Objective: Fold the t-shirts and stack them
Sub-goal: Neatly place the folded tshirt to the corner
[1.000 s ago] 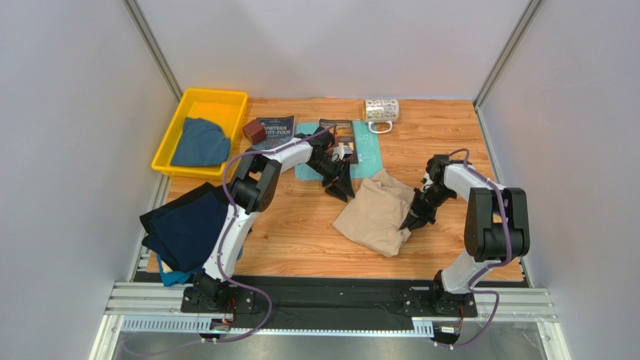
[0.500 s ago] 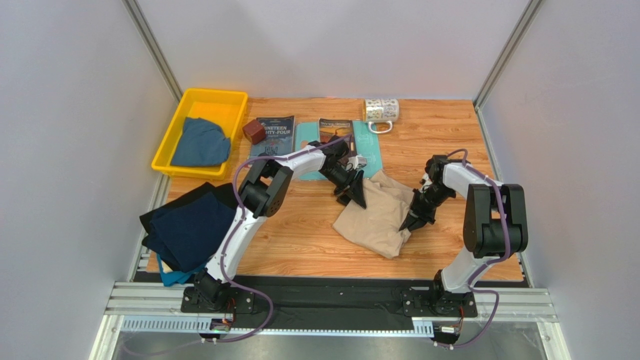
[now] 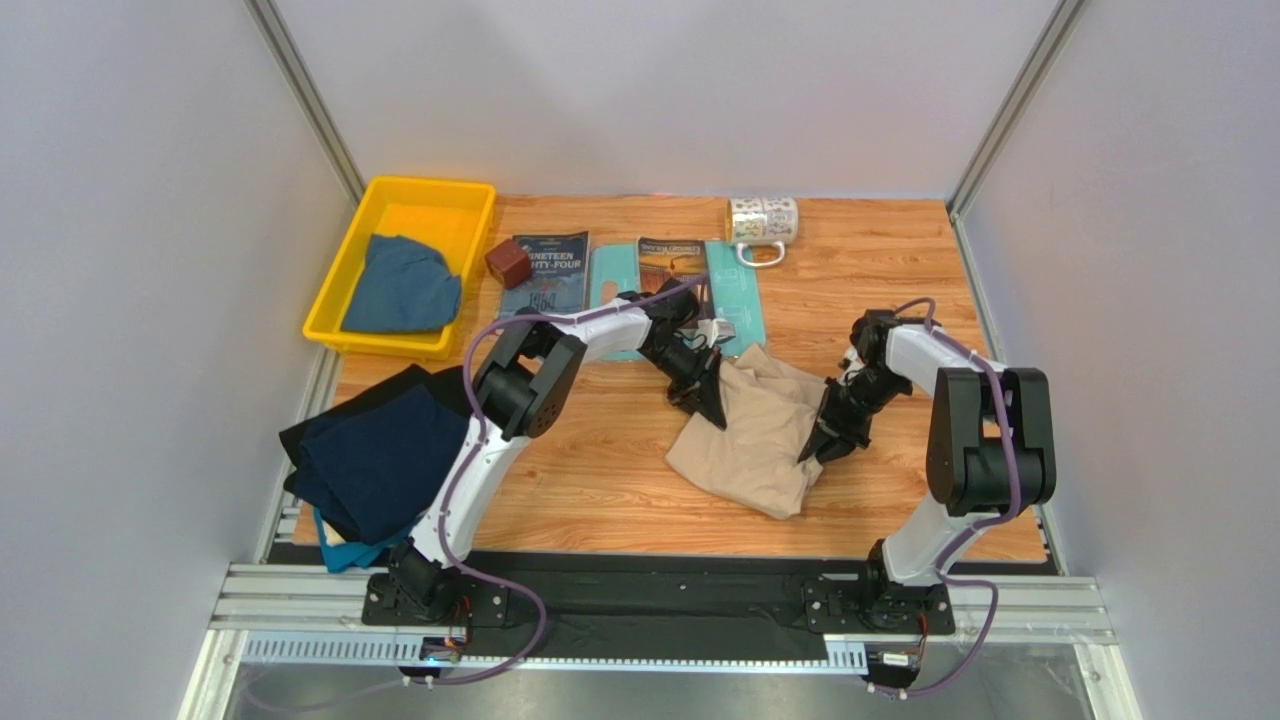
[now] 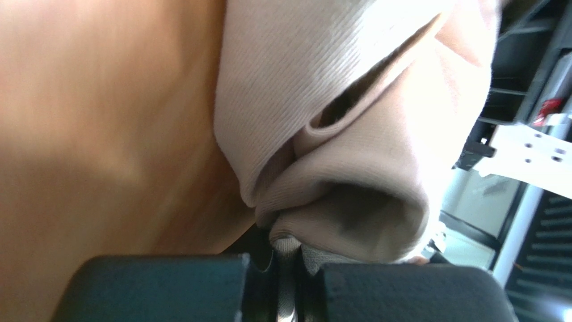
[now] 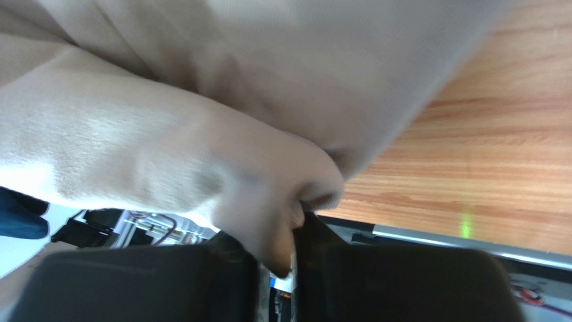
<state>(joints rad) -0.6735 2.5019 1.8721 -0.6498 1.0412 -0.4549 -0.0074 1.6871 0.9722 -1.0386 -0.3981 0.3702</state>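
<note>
While your left gripper (image 3: 708,402) pinches the beige shirt (image 3: 759,435) at its left edge, your right gripper (image 3: 824,443) clamps a fold on its right edge.

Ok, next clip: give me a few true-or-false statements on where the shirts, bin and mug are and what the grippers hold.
1. The left gripper and right gripper each pinch the beige shirt. True.
2. The bin is empty. False: a blue shirt lies in it.
3. The mug sits on the beige shirt. False: it is apart from it, near the far edge of the table.
4. A navy shirt lies at the table's left edge. True.
</note>
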